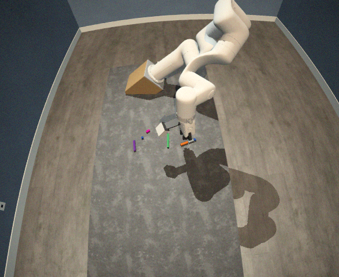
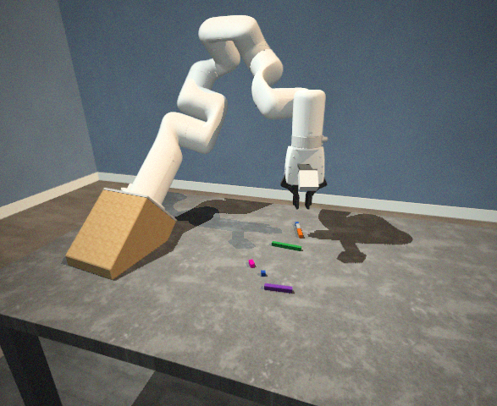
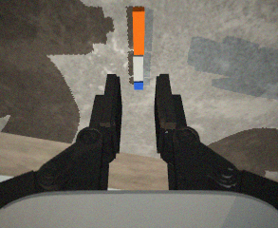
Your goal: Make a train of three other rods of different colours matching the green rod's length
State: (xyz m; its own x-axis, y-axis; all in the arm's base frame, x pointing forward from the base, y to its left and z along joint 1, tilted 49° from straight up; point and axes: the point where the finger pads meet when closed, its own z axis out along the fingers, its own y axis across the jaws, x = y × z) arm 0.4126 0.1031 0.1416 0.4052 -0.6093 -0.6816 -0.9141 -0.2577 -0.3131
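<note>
An orange rod, a grey rod and a blue rod lie flat end to end in one straight line, with no clear gap visible in the wrist view. The green rod lies apart beside this line. My gripper is open partway and empty, above the table over the blue and grey end of the line.
A magenta rod, a second blue rod and a purple rod lie apart from one another on the other side of the green rod. The arm's wooden wedge base stands on the table.
</note>
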